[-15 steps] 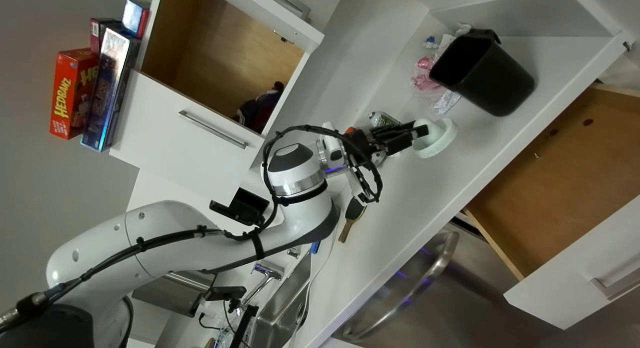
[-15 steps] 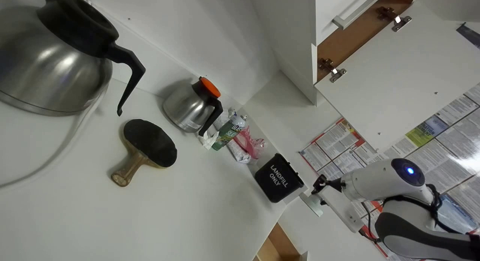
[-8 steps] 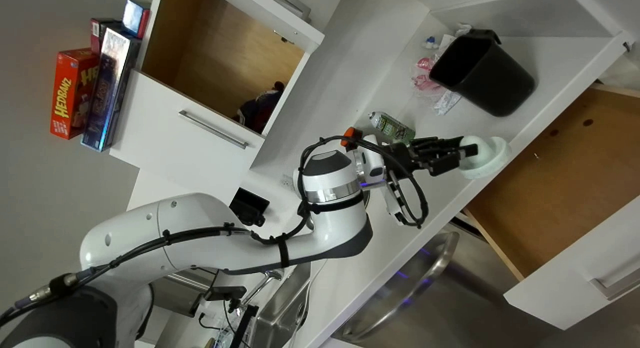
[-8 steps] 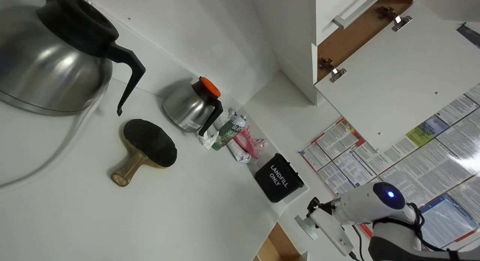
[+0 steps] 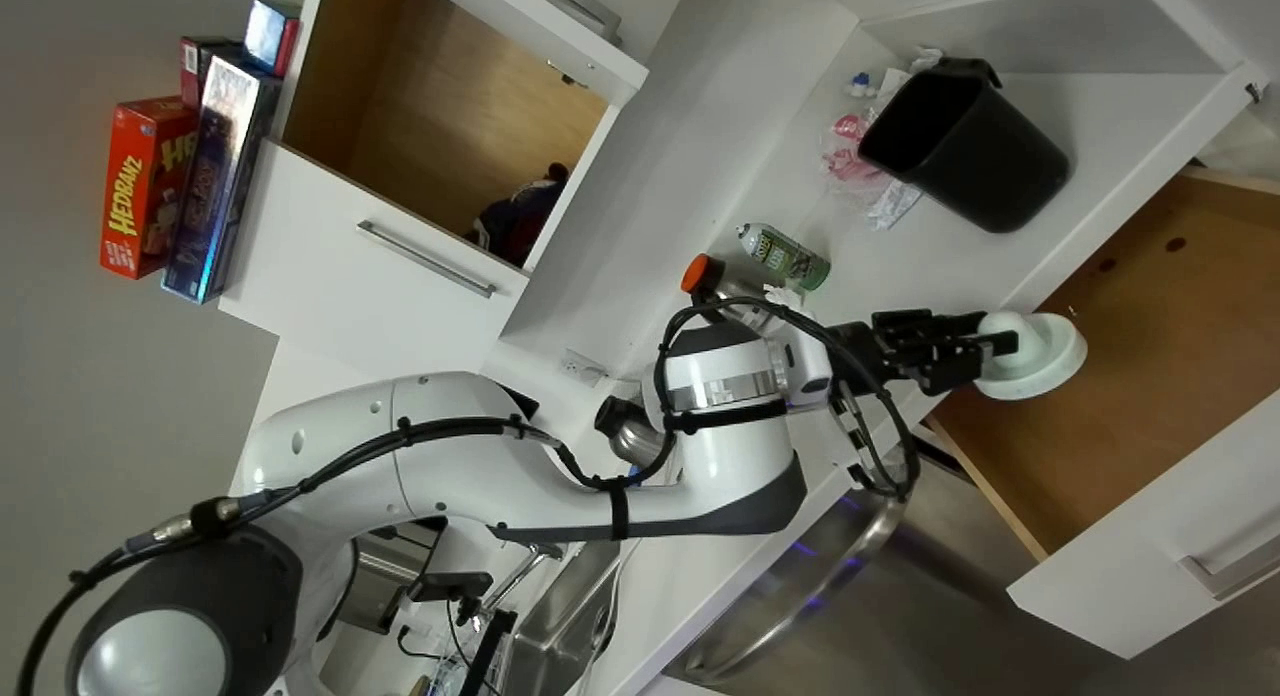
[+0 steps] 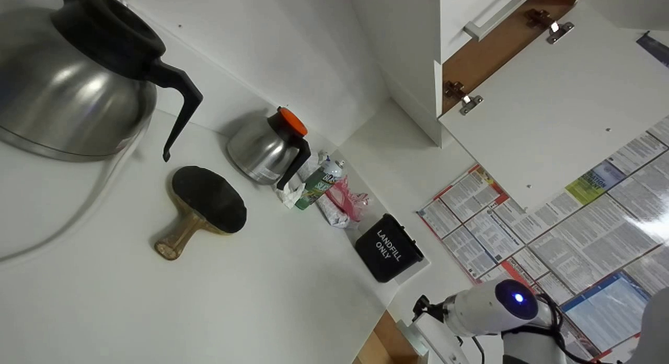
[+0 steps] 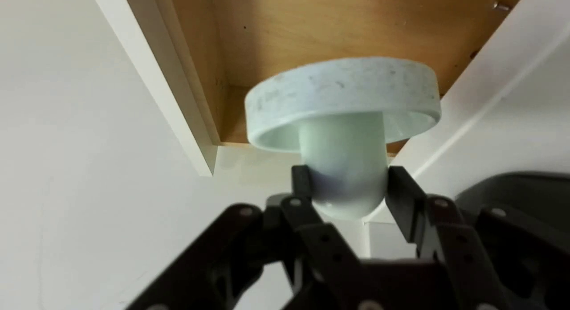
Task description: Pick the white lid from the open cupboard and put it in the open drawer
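The white lid [image 5: 1040,361] is a round disc with a thick knob. My gripper [image 5: 1000,338] is shut on that knob, and the lid hangs beyond the fingertips. In the wrist view the fingers [image 7: 349,181] press both sides of the knob, and the lid's rim [image 7: 343,87] is in front of the drawer's wood interior [image 7: 294,25]. The open drawer [image 5: 1150,416] lies behind the lid in an exterior view; its corner [image 6: 384,335] and the lid [image 6: 411,337] also show here. The open cupboard [image 5: 480,96] stands far behind the arm.
A black bin [image 5: 965,146] stands on the counter [image 5: 900,266] near the drawer. A spray can [image 5: 785,256], an orange-topped steel pot [image 6: 261,149], a large steel pot [image 6: 68,102] and a dark paddle [image 6: 209,202] are also there. A dark bundle [image 5: 525,216] lies in the cupboard.
The arm has carried the lid from in front of the counter to in front of the drawer's near corner, rightward and down in an exterior view. The grip on the knob is unchanged.
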Motion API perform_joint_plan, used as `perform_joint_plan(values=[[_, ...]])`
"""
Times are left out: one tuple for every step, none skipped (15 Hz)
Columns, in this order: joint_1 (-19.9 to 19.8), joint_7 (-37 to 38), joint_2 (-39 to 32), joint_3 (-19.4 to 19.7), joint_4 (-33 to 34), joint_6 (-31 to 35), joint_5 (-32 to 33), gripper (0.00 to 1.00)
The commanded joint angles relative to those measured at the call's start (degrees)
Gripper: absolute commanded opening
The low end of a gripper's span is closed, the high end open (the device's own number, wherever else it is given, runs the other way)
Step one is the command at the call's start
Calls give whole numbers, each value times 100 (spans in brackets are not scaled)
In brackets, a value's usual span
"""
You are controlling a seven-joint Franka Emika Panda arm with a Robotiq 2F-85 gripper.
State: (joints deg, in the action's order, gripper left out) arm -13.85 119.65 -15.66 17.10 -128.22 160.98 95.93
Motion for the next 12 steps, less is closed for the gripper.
perform_joint_plan(values=[[2,16,-88,-3,5,3,23,47],[3,18,-164,-7,9,4,26,47],[6,19,-211,-9,16,5,26,47],[7,19,-232,-9,25,6,26,47],[7,19,-233,-9,33,6,26,47],[7,19,-233,-9,42,7,27,22],[9,147,-280,-11,105,-24,60,22],[-11,251,-368,-14,178,45,133,22],[-19,347,-459,-16,241,55,190,22],[-24,464,-562,-16,310,58,246,22],[-29,670,-675,-16,400,73,371,22],[-46,864,-780,-19,484,129,510,22]])
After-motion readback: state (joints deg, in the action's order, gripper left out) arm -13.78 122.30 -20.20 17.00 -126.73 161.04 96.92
